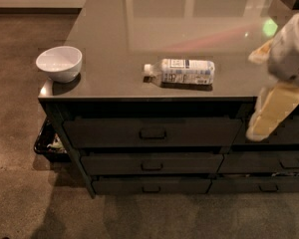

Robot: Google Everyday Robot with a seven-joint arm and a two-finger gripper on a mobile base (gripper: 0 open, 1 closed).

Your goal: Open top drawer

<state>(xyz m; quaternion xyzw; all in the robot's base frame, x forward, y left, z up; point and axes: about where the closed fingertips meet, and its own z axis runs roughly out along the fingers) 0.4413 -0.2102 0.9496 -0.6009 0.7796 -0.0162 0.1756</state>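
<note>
The top drawer [109, 132] is the wide dark front just under the counter edge, shut, with a small loop handle [153, 133] at its centre. Two shallower dark drawers [152, 164] sit below it. My gripper [269, 114], white and cream, hangs at the right edge of the view, in front of the counter's front edge and to the right of the top drawer, well clear of the handle.
A white bowl [59, 62] stands on the counter's front left corner. A plastic bottle [182, 71] lies on its side mid-counter [179, 24]. Dark drawers of a second stack [284, 163] show at right. A black basket [47, 142] sits on the floor at left.
</note>
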